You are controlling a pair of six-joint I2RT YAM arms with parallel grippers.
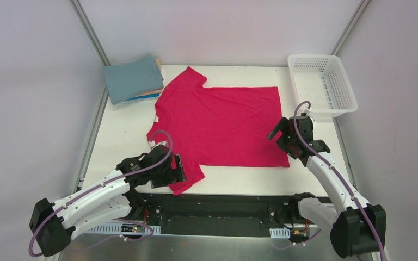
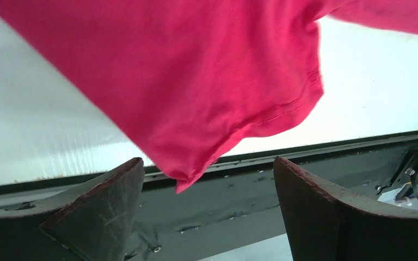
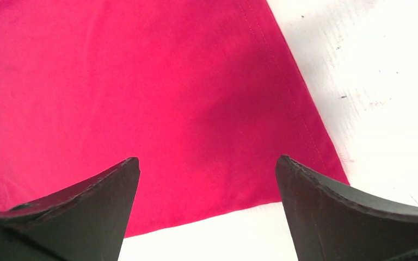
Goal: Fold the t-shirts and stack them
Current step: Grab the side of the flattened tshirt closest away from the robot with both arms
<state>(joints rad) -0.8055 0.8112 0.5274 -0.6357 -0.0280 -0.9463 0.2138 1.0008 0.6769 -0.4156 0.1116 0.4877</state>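
The pink t-shirt lay flat on the desk, front up. Its long axis ran left-right, w/ the collar toward the left arm's side and the hem toward the right arm's side. Both arms sat along its near long edge, 1 at each end. The left pincer was open at the near sleeve. In the wrist view the sleeve's hemmed tip hung in the gap btw the 2 jaws, overhanging the desk's near edge, and nothing clamped it. The right pincer was also open, jaws wide, hovering over the cloth just inside the near hem corner, w/ bare desk showing beyond that corner on its right. So the cloth lay ahead of both pincers, i.e. away from the bases, and each arm was nearer its own end: left to sleeve, right to hem. A lengthwise fold prob. needed both to take that near edge and carry it toward the far edge together. The sleeve stuck out past the body line, so the left side's grab looked the fussier 1. The folded pile, teal-grey on top w/ tan and blue edges under it, sat at the far-left corner, nearer the left arm. The white basket stood at the far right, apart from the shirt.
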